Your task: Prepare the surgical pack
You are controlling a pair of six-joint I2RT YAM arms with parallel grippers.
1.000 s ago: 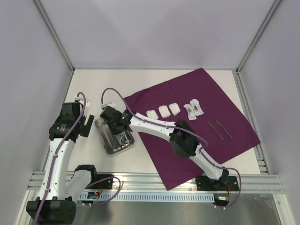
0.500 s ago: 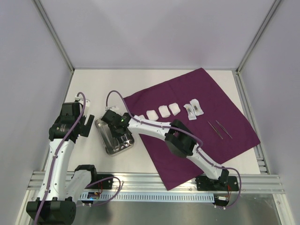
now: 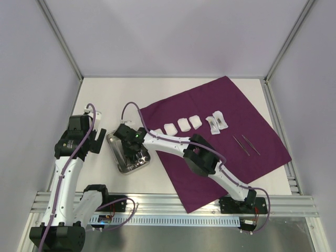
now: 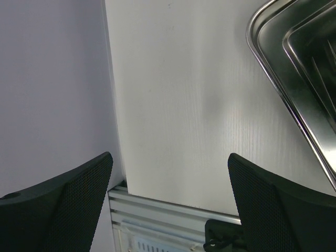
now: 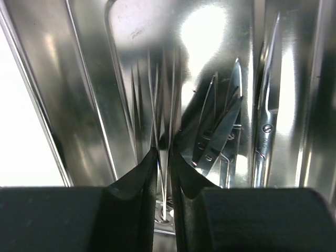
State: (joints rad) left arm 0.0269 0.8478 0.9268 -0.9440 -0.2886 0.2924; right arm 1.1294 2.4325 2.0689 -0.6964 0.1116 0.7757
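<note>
mid-pick inside the steel tray (image 3: 112, 149) on the tabletop just left of the purple cloth (image 3: 231, 105), right hand (image 5: 164, 157) nearly shut and just starting to open at the tweezers, left hand (image 4: 170, 205) wide open and empty; next probably needs a clean grip on the tweezers clear of the scissors (image 5: 223, 131).

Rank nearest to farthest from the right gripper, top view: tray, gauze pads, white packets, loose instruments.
From the right gripper, just starting to open over a thin instrument:
1. Steel tray, left of the cloth; gripper is inside it.
2. Gauze pads, cloth's upper left.
3. White packets, cloth's middle.
4. Two loose instruments, cloth's right.
</note>
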